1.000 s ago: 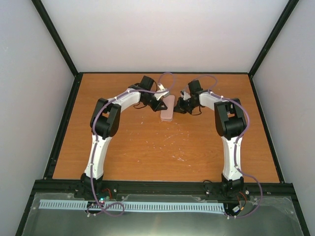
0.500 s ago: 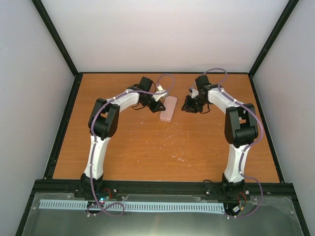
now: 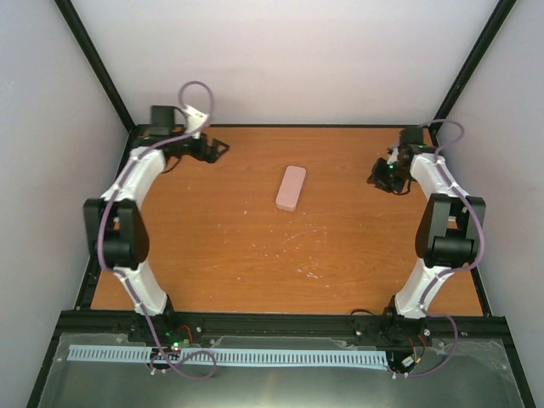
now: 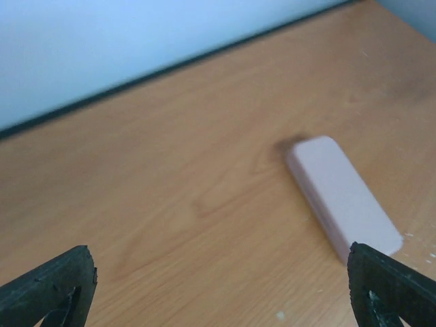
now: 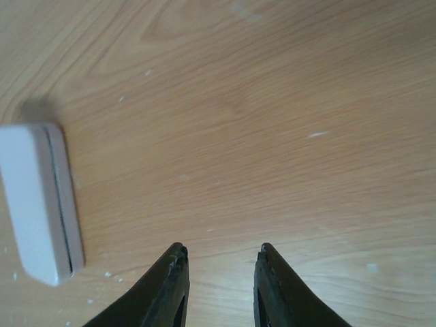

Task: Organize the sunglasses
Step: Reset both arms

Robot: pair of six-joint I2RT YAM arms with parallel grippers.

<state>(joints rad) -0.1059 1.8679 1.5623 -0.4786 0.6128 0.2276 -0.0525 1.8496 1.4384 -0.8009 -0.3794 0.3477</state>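
No sunglasses show in any view. A pink oblong case (image 3: pixel 291 188) lies shut on the wooden table, in the middle toward the back; it also shows as the case (image 4: pixel 340 197) in the left wrist view and the case (image 5: pixel 41 201) in the right wrist view. My left gripper (image 3: pixel 217 150) hangs near the back left corner, far from the case. Its jaws stand wide open around bare wood, as the left gripper (image 4: pixel 218 252) shows. My right gripper (image 3: pixel 378 176) is near the right edge. The right gripper (image 5: pixel 221 251) is open by a narrow gap with nothing in it.
Black frame rails (image 3: pixel 110 212) run round the table edge, with pale walls behind and at both sides. Small white specks (image 3: pixel 297 242) dot the wood in front of the case.
Both arms have swung outward from the case, the left to the back left corner, the right to the right edge. Both grippers have opened, the left wide. The case stays put.
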